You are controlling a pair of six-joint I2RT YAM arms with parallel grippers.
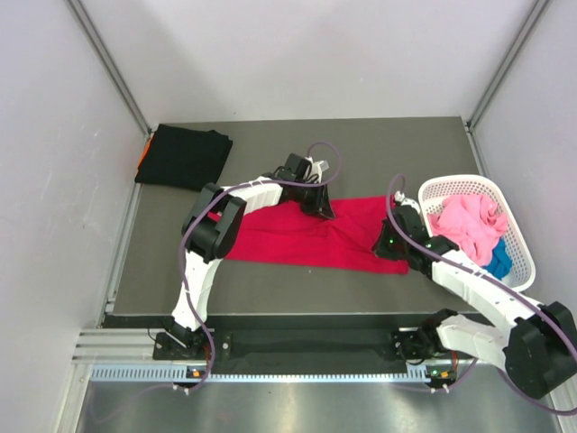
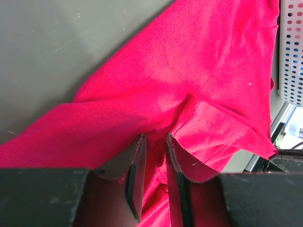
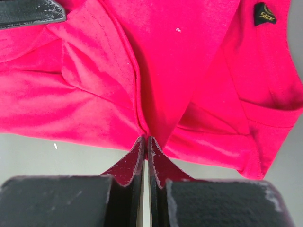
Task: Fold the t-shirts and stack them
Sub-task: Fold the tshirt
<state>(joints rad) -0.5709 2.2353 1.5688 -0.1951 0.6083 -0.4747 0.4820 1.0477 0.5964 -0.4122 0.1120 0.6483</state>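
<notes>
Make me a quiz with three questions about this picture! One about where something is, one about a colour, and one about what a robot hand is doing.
1. Where on the table is the black t-shirt?
A) near right corner
B) far left corner
C) right in the middle

2. What colour is the top t-shirt in the basket?
A) pink
B) green
C) yellow

3. What is the right gripper doing?
A) standing wide open
B) holding the black t-shirt
C) pinching shut on the red t-shirt

Answers:
1. B: the top view shows it folded by the far left corner.
2. A: the cloth on top is clearly pink.
3. C: the right wrist view shows its fingers closed on the red cloth's edge.
</notes>
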